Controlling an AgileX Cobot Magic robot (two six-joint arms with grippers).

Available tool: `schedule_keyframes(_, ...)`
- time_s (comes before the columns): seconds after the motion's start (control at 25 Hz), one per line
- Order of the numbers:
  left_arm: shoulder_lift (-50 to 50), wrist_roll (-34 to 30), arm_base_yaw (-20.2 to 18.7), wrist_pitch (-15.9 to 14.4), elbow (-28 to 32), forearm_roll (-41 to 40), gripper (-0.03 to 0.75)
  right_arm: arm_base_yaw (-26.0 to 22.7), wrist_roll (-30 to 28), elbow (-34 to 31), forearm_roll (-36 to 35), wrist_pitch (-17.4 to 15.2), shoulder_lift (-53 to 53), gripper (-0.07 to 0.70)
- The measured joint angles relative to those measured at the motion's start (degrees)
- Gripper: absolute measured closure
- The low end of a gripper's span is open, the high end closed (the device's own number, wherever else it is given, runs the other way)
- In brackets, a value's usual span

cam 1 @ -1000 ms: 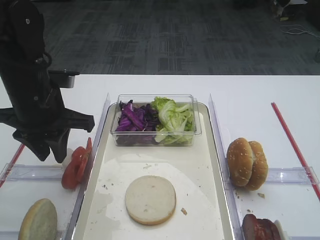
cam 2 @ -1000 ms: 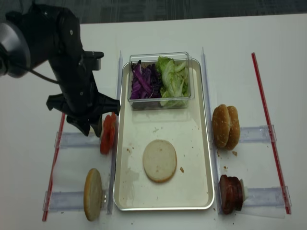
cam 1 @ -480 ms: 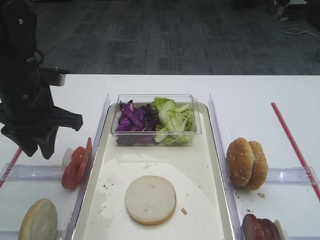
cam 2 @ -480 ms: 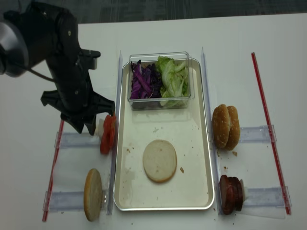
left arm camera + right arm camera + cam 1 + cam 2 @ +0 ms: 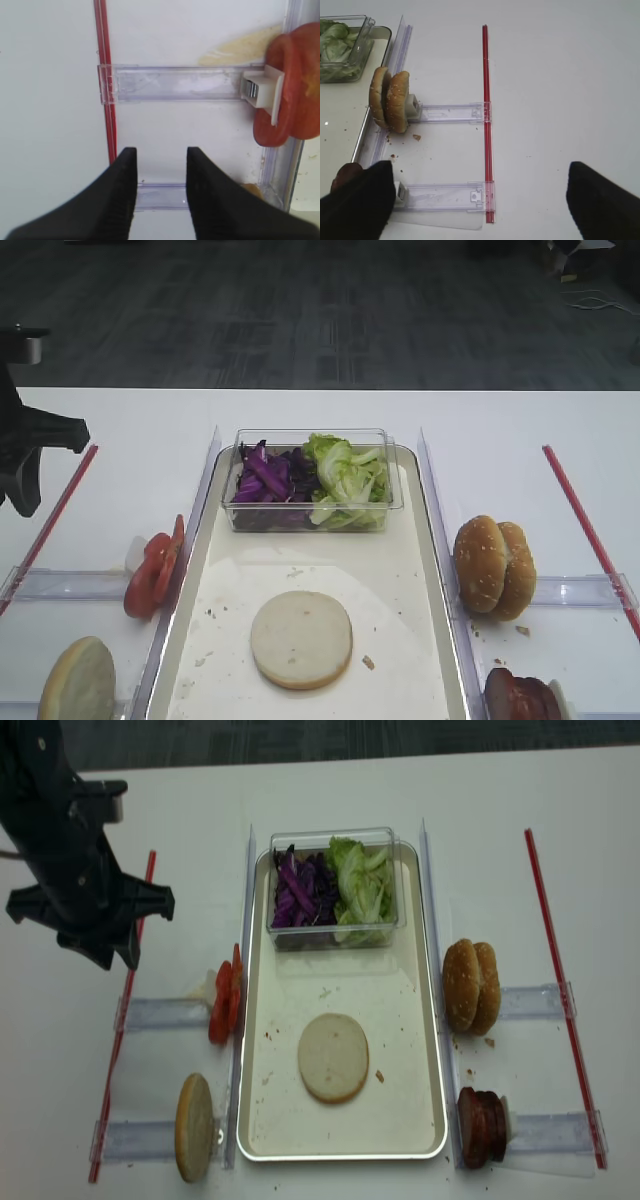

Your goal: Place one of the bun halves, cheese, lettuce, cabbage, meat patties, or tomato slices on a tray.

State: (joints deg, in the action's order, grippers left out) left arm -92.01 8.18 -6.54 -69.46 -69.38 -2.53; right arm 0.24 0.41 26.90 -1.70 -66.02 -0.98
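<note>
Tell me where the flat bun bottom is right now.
In the high view, the flat bun bottom lies on the tray, near its front, below the clear tub.

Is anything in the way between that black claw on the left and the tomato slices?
Nothing visible. The left gripper hangs above bare table beside the tomato slices, jaws apart and holding nothing. Only the low clear holder rail and the thin red stick lie between them.
</note>
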Motion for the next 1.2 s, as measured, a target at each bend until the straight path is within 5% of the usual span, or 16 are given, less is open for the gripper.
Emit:
schedule_keyframes(0.28,6.97,-1.82,0.00,-0.13,2.44,2.19,0.482,0.00,0.00,0.00,0.00,0.00,0.00,-0.062)
schedule_keyframes(1.2,68.23,-2.45,0.00,-2.36,36.28,2.17,0.483,0.00,0.00,0.00,0.00,0.00,0.00,-0.062)
